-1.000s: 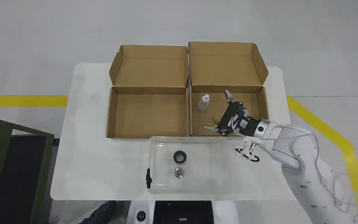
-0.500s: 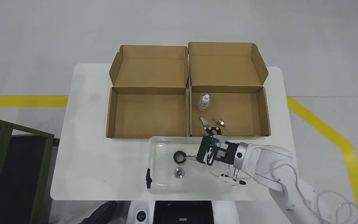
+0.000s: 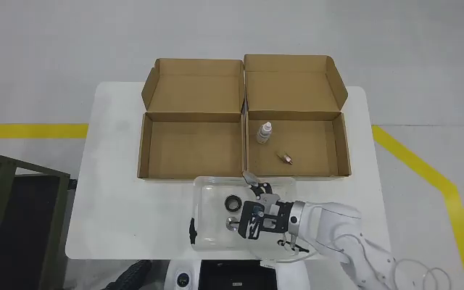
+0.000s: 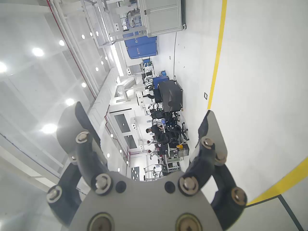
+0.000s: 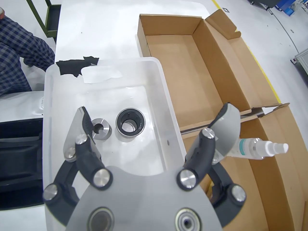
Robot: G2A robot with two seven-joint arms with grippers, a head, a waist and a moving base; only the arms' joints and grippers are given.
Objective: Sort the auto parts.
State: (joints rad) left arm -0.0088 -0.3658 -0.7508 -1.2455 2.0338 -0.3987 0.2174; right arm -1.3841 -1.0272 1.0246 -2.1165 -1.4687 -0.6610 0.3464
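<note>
**Auto parts: bin, lower centre of top view**

- Black ring (image 3: 233, 203) and silver collar (image 3: 232, 223): side by side, apart, on the floor of the clear bin (image 3: 197, 210).
- Small metal part (image 3: 285, 156): right box (image 3: 319, 145), centre frame, near a lying spray bottle (image 3: 264, 131).
- Left box (image 3: 192, 148): beside the right box.
- Right gripper (image 3: 245, 206): over the bin, jaws spread wide, holding nothing; one finger (image 5: 83, 121) just beside the collar.
- Left gripper (image 4: 143, 110): jaws apart, nothing held, facing the hall.
- White table (image 3: 116, 181): carries all of these.

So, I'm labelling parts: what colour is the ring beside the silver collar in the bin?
The ring is black, clearest in the right wrist view.
</note>
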